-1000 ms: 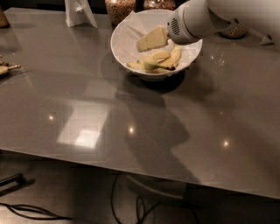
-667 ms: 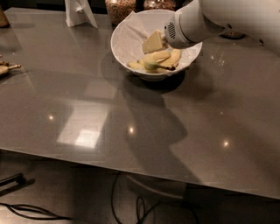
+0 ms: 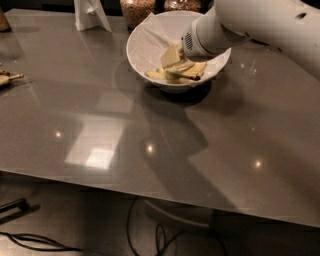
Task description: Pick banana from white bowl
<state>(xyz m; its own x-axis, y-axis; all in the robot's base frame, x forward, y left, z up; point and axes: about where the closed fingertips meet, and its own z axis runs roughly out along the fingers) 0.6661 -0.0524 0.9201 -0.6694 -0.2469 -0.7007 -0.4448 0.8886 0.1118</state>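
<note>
The white bowl (image 3: pixel 145 42) stands at the back middle of the grey table (image 3: pixel 100 115). It is lined with white paper. Yellow banana pieces (image 3: pixel 187 71) lie in its bottom, toward the front. My white arm (image 3: pixel 250 25) reaches in from the upper right. My gripper (image 3: pixel 171 56) is inside the bowl, just above and touching the top of the banana pile. The arm's wrist hides the right side of the bowl.
Two glass jars of grains (image 3: pixel 136 10) stand right behind the bowl. A white stand (image 3: pixel 91 15) is at the back left. A small brownish object (image 3: pixel 7 78) lies at the table's left edge. Cables (image 3: pixel 150 235) hang under the table's front edge.
My gripper has moved a little down and to the left, deeper into the bowl and closer onto the banana pieces. The bowl has not moved.
</note>
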